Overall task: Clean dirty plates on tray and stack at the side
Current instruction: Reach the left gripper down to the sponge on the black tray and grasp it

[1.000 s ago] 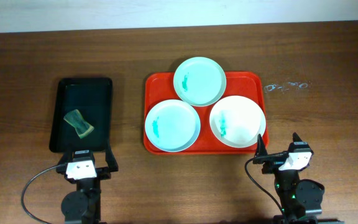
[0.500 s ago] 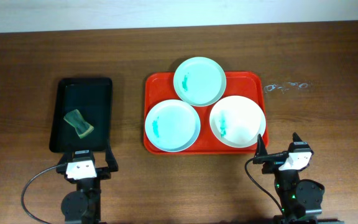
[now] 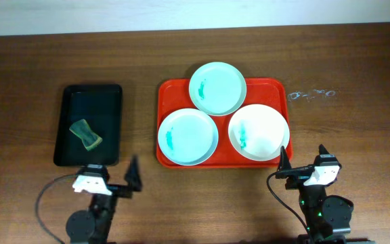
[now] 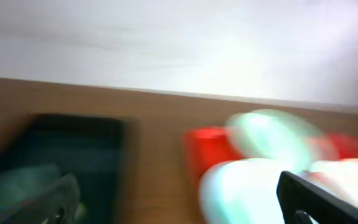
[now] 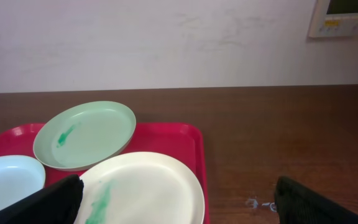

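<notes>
Overhead: red tray lies mid-table, slightly toward the right edge, its long axis parallel to the far edge. On it are a mint plate overhanging the far rim, a pale blue plate near-left and a white plate near-right, all teal-smeared. Black tray with sponge lies toward the left edge, sharp only here.

Left wrist: blurred. Left gripper appears spread wide and empty.

Right wrist: right gripper is spread wide, holding nothing. A wall panel shows only here.
</notes>
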`<state>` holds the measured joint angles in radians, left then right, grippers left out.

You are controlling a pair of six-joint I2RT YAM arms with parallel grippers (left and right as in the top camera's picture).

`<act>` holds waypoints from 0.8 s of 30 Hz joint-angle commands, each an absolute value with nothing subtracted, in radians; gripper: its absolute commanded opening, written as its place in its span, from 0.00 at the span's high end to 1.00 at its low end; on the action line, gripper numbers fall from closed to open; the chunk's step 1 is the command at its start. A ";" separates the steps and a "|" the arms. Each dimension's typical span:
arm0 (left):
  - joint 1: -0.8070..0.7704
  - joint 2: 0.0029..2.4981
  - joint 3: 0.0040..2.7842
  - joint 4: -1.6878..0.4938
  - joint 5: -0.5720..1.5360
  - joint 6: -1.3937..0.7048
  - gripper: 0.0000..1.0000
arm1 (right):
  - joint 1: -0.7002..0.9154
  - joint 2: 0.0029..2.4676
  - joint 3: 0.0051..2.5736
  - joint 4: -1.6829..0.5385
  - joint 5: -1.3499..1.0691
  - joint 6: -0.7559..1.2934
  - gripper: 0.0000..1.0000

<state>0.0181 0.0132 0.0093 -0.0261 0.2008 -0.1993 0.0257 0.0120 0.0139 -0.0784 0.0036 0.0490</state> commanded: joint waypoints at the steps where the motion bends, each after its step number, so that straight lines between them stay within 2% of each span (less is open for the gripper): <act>1: 0.013 0.006 0.010 0.205 0.762 -0.643 0.01 | 0.019 0.004 0.006 -0.081 0.023 0.054 0.02; 4: 0.014 0.006 0.014 0.671 0.750 -0.643 0.01 | 0.019 0.004 0.006 -0.081 0.023 0.054 0.02; 5: 0.015 0.006 0.048 0.773 0.620 -0.643 0.01 | 0.019 0.004 0.006 -0.081 0.023 0.054 0.02; 7: 0.016 0.012 0.118 0.731 0.545 -0.583 0.01 | 0.019 0.004 0.006 -0.081 0.023 0.054 0.02; 11: 0.016 0.156 0.480 0.275 0.442 -0.183 0.01 | 0.019 0.004 0.006 -0.081 0.023 0.054 0.01; 13: 0.016 0.350 0.742 -0.098 0.245 -0.071 0.01 | 0.019 0.004 0.006 -0.081 0.023 0.053 0.02; 14: 0.015 0.448 0.853 -0.254 0.194 -0.056 0.01 | 0.019 0.004 0.006 -0.081 0.023 0.054 0.02; 15: 0.015 0.604 1.013 -0.469 0.255 -0.051 0.01 | 0.019 0.004 0.006 -0.081 0.023 0.054 0.01; 17: 0.015 0.753 1.156 -0.661 0.364 -0.051 0.01 | 0.019 0.004 0.006 -0.081 0.023 0.054 0.01; 18: 0.016 0.844 1.231 -0.743 0.331 -0.046 0.01 | 0.019 0.004 0.006 -0.081 0.023 0.054 0.01; 20: 0.016 0.966 1.310 -0.792 0.162 -0.033 0.01 | 0.019 0.004 0.006 -0.081 0.023 0.054 0.02; 22: 0.025 1.098 1.395 -0.894 -0.123 -0.204 0.01 | 0.019 0.004 0.006 -0.081 0.023 0.054 0.02; 23: 0.048 1.189 1.442 -0.957 -0.205 -0.259 0.01 | 0.019 0.004 0.006 -0.081 0.023 0.054 0.02; 24: 0.078 1.275 1.474 -0.999 -0.197 -0.281 0.01 | 0.019 0.004 0.006 -0.081 0.023 0.054 0.02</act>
<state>0.0235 1.0992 1.3746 -0.9161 0.0563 -0.1432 0.0254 0.0113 0.0135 -0.0784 0.0105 0.0490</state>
